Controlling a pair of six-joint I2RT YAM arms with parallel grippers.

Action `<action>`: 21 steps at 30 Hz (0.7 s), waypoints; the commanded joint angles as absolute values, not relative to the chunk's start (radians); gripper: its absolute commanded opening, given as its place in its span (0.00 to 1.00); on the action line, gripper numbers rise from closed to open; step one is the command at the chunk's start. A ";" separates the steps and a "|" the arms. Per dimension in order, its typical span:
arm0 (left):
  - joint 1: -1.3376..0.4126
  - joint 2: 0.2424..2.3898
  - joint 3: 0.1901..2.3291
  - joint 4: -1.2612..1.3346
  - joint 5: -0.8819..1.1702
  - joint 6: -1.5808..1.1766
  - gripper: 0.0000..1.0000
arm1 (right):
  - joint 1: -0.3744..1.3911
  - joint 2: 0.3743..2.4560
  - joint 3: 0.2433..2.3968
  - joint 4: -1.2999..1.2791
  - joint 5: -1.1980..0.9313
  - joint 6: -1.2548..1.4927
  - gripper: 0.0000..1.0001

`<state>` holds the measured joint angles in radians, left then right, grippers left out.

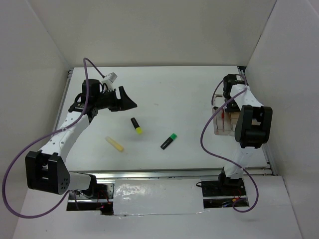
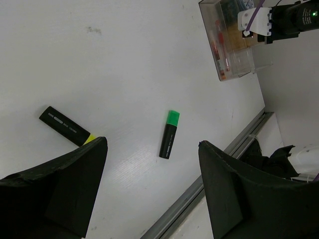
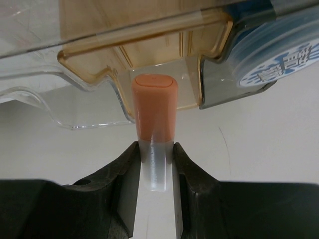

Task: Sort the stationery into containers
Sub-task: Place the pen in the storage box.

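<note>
While right gripper [image 3: 154, 152] clamps orange-capped marker [image 3: 154, 107], organiser [image 3: 94, 52] just ahead

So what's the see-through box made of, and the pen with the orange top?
The box looks like glossy clear plastic: you see through it and its edges shine. The pen looks plastic too: smooth matte orange cap, frosted whitish barrel.

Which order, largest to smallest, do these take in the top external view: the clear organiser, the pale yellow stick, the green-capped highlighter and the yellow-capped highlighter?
1. Clear organiser, though only partly visible.
2. Pale yellow stick, green-capped highlighter and yellow-capped highlighter: too alike in length to rank.
</note>
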<state>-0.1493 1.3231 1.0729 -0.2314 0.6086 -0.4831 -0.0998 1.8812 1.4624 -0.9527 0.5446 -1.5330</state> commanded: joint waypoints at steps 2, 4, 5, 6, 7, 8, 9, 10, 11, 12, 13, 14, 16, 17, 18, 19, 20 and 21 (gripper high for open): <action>-0.146 1.335 1.081 -0.204 0.637 -0.491 0.86 | -0.080 1.901 1.482 -1.005 0.614 -1.608 0.17; -0.146 1.335 1.083 -0.204 0.638 -0.489 0.86 | -0.075 1.911 1.482 -1.002 0.633 -1.601 0.23; -0.144 1.335 1.083 -0.207 0.638 -0.489 0.86 | -0.075 1.914 1.485 -1.008 0.637 -1.597 0.26; -0.143 1.336 1.083 -0.207 0.638 -0.489 0.87 | -0.074 1.924 1.494 -1.011 0.637 -1.591 0.33; -0.144 1.335 1.085 -0.209 0.637 -0.489 0.87 | -0.074 1.927 1.497 -1.015 0.637 -1.588 0.36; -0.143 1.333 1.085 -0.210 0.637 -0.488 0.88 | -0.074 1.931 1.500 -1.014 0.638 -1.588 0.39; -0.141 1.332 1.086 -0.213 0.637 -0.488 0.88 | -0.074 1.931 1.502 -1.012 0.641 -1.586 0.45; -0.141 1.333 1.085 -0.213 0.637 -0.486 0.89 | -0.074 1.933 1.503 -1.009 0.641 -1.586 0.46; -0.138 1.332 1.085 -0.213 0.634 -0.486 0.89 | -0.074 1.931 1.503 -1.006 0.638 -1.586 0.47; -0.138 1.328 1.085 -0.213 0.635 -0.485 0.89 | -0.072 1.930 1.508 -1.003 0.635 -1.586 0.47; -0.138 1.330 1.085 -0.216 0.634 -0.483 0.90 | -0.071 1.928 1.508 -0.996 0.634 -1.585 0.47; -0.135 1.328 1.088 -0.219 0.637 -0.479 0.90 | -0.069 1.925 1.512 -0.994 0.627 -1.580 0.48; -0.132 1.328 1.095 -0.228 0.640 -0.465 0.91 | -0.068 1.927 1.526 -0.999 0.620 -1.574 0.48; -0.127 1.327 1.101 -0.244 0.643 -0.457 0.92 | -0.067 1.925 1.541 -1.000 0.609 -1.571 0.48; -0.121 1.325 1.104 -0.253 0.658 -0.437 0.92 | -0.066 1.925 1.551 -1.005 0.606 -1.568 0.48; -0.118 1.322 1.108 -0.256 0.673 -0.424 0.93 | -0.066 1.924 1.561 -1.009 0.601 -1.565 0.48; -0.103 1.318 1.115 -0.268 0.702 -0.396 0.93 | -0.058 1.919 1.590 -1.020 0.577 -1.546 0.47; -0.095 1.304 1.118 -0.282 0.737 -0.338 0.93 | -0.052 1.917 1.609 -1.058 0.559 -1.530 0.47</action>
<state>-0.1200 1.3315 1.0737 -0.2611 0.6437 -0.4416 -0.0757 1.9339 1.5276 -0.9668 0.5793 -1.5108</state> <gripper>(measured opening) 0.931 0.470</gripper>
